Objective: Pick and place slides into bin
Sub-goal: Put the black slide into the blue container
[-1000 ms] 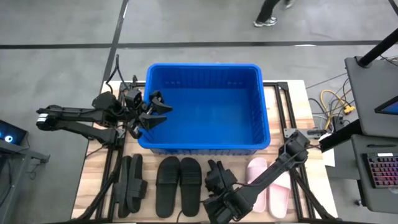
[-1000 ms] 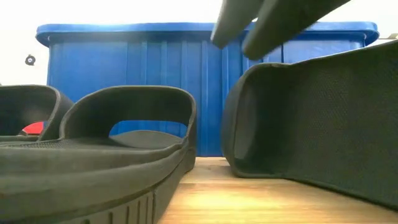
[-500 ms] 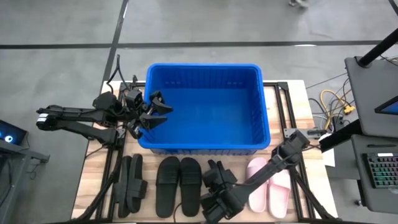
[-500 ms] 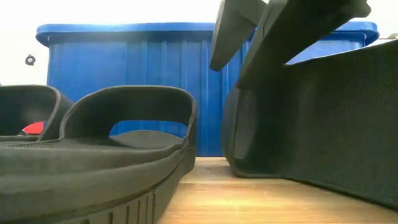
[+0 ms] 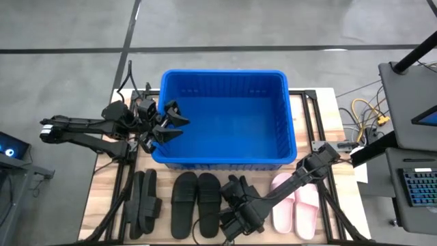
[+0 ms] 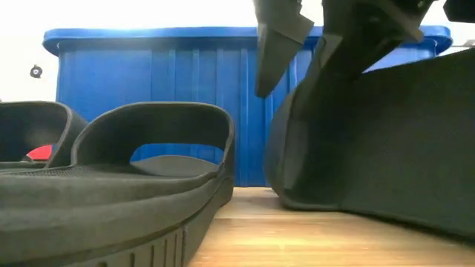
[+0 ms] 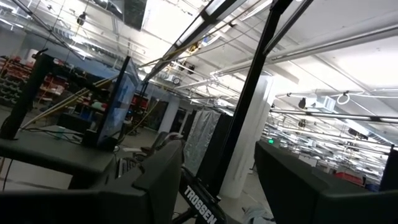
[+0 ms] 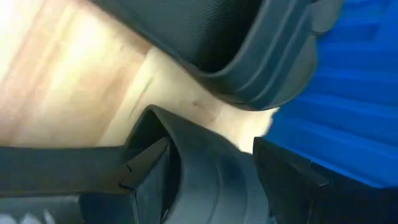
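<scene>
Setting: wooden table (image 5: 102, 195) on grey concrete floor; a workstation with keyboard stands off its right edge.
Left arm: reaches in from the left; left gripper (image 5: 166, 125) hangs over the bin's left wall, fingers part-way open with nothing between them.
Side-lying pair: two black slides (image 5: 142, 200) on edge at the front left of the table, touching each other.
Bin (image 5: 225, 160): blue tub at the centre rear of the table; interior shows bare blue floor, no slide in it.
Flat pair: two black slides (image 5: 196, 203) sole-down in front of the bin, just right of the side-lying pair.
Right gripper (image 5: 235, 205): low over the front row, fingers spread wide and straddling the strap of another black slide (image 6: 371, 148); not clamped on it.
Pink pair (image 5: 295, 208): front right, partly under the right arm.
Progress: by my reading nothing is placed; every visible slide remains on the table, and the first grasp looks only about to happen.
Edges: the front row lies close to the bin's front wall, so a lifted slide must clear that rim.
Room: the bin offers wide open space; the left gripper crowds only its left wall, well apart from the right gripper.
</scene>
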